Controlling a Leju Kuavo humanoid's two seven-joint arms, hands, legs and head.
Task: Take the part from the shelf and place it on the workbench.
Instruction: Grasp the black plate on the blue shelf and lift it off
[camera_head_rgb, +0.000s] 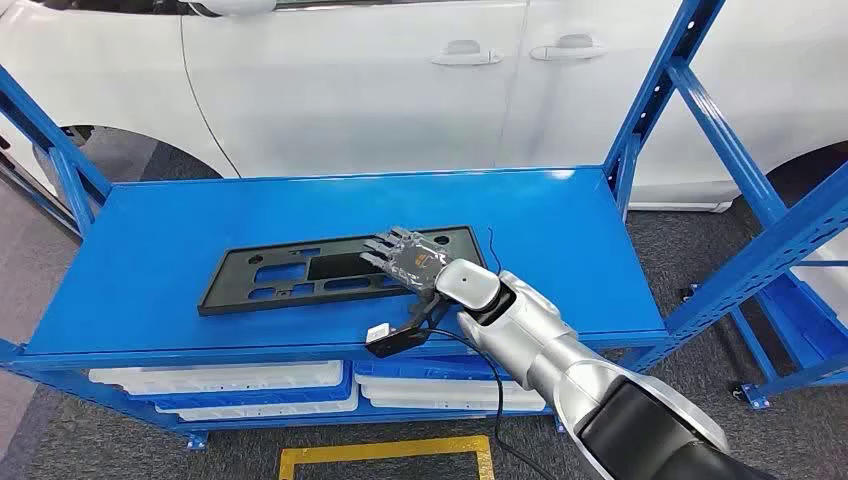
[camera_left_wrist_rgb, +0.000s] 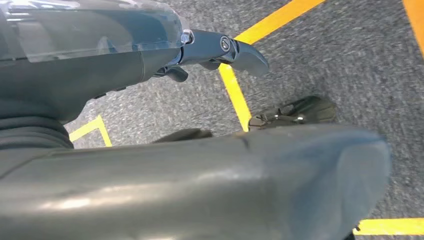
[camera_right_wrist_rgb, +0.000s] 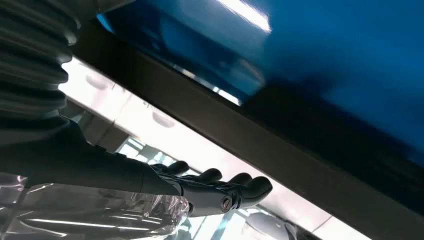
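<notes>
A flat black part (camera_head_rgb: 285, 277) with several cutouts lies along the top of the blue shelf (camera_head_rgb: 250, 205). My right hand (camera_head_rgb: 408, 256) is stretched out over the part's right end, fingers straight and lying on or just above it, gripping nothing. In the right wrist view the dark fingers (camera_right_wrist_rgb: 235, 186) reach along beside the part's black edge (camera_right_wrist_rgb: 280, 135), with the blue shelf top (camera_right_wrist_rgb: 350, 55) beyond. My left hand (camera_left_wrist_rgb: 125, 65) hangs low over grey carpet and holds nothing, its thumb (camera_left_wrist_rgb: 200, 185) close to the camera.
A white car (camera_head_rgb: 400, 80) stands right behind the shelf. Blue uprights (camera_head_rgb: 700, 110) rise at the right and at the left (camera_head_rgb: 60, 160). White bins (camera_head_rgb: 240, 385) sit on the tier below. A small black device (camera_head_rgb: 392, 340) with a cable is mounted on my right wrist. Yellow floor lines (camera_head_rgb: 385, 452) lie below.
</notes>
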